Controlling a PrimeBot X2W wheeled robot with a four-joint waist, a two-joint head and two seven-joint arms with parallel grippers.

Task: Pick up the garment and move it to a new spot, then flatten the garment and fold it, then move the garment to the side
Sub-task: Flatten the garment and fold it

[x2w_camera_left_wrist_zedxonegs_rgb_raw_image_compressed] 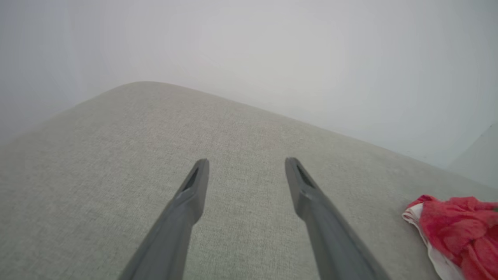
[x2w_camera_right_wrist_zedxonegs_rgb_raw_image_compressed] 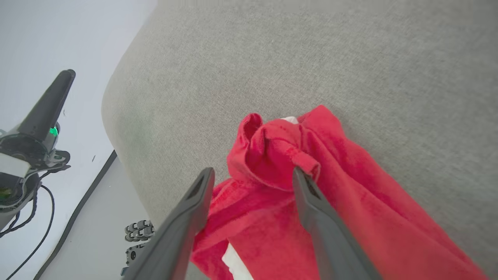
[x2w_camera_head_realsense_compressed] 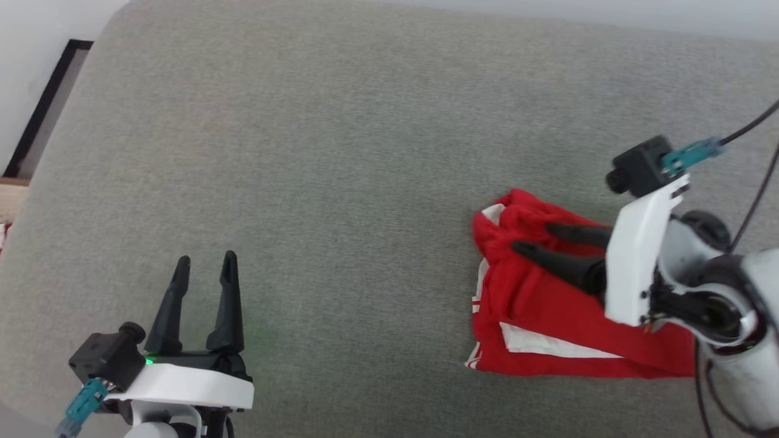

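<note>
- Head view, shirt [x2w_camera_head_realsense_compressed: 535,304]: red with white parts, loosely folded and bunched at its 12 o'clock end. It lies on the grey fabric surface [x2w_camera_head_realsense_compressed: 304,152] toward 4 o'clock in the picture, near that surface's 3 o'clock side.
- Head view, right claw [x2w_camera_head_realsense_compressed: 534,237]: it reaches in from 3 o'clock with its two dark fingers pointing toward 9 to 10 o'clock over the bunched end of the shirt. The fingers are spread, with nothing pinched.
- Head view, left claw [x2w_camera_head_realsense_compressed: 206,260]: at 7 o'clock, with the fingers pointing to 12 o'clock. They are spread and empty, over bare grey fabric and well apart from the shirt. A green light shows at the base.
- Left wrist view, left claw [x2w_camera_left_wrist_zedxonegs_rgb_raw_image_compressed: 246,161]: the fingers stand apart above the grey surface. The shirt [x2w_camera_left_wrist_zedxonegs_rgb_raw_image_compressed: 451,225] is at 4 o'clock, red with a white edge.
- Right wrist view, right claw [x2w_camera_right_wrist_zedxonegs_rgb_raw_image_compressed: 253,171]: the fingers stand apart on either side of a raised red fold of the shirt [x2w_camera_right_wrist_zedxonegs_rgb_raw_image_compressed: 350,202]. The finger on the 3 o'clock side is just beside a rolled hem; I cannot tell whether it touches. A white patch shows at 6 o'clock.
- Right wrist view, surroundings: pale floor and a dark cable at 8 o'clock.
</note>
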